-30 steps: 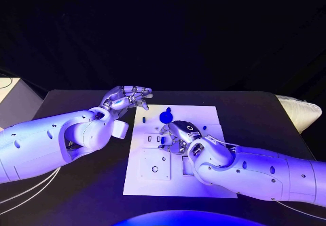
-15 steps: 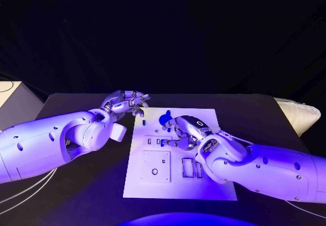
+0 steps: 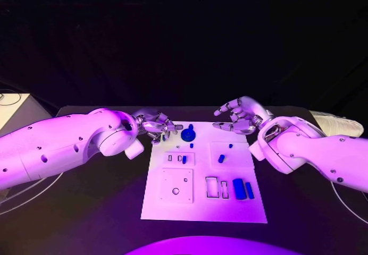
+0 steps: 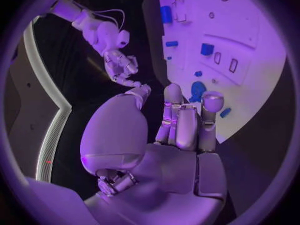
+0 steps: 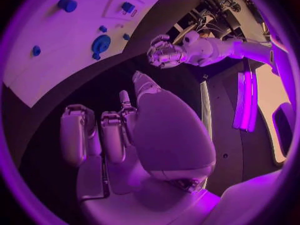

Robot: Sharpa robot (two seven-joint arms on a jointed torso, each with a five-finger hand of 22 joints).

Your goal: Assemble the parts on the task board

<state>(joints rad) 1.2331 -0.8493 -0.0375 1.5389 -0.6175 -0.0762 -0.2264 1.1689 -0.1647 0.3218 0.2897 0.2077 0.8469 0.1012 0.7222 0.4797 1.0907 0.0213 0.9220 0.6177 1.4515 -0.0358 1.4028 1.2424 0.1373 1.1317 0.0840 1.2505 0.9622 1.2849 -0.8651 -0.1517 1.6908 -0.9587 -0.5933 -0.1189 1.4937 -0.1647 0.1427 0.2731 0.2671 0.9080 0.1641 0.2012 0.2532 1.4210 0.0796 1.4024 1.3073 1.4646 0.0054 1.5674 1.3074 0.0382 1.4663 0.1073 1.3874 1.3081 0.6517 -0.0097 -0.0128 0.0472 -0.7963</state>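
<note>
The task board (image 3: 201, 196) lies in the middle of the black table (image 3: 92, 212), long side running near to far. The left hand (image 3: 156, 125) sits at the board's far left corner, fingers curled inward with nothing between them. The right hand (image 3: 239, 118) is raised above the board's far right corner, fingers apart and bent, palm empty.

Blue parts counted on the board: eight.
- One round part with a tab (image 3: 189, 135) at the far edge, just right of the left hand and not touching it.
- One small part just nearer than the round part.
- One small part beneath the left hand.
- One small part (image 3: 184, 159) standing in the row of small slots left of centre.
- Two small parts (image 3: 220, 158) right of centre, nearer than the right hand and apart from it.
- Two oblong parts, the left oblong part (image 3: 239, 188) and the right oblong part (image 3: 249, 190), side by side near the right edge, well apart from both hands.

The left wrist view shows the left hand (image 4: 181, 120) with fingers close together over the board's corner, the round part just beyond its fingertips (image 4: 212, 101). The right wrist view shows the right hand (image 5: 112, 135) above bare table, off the board's edge.
</note>
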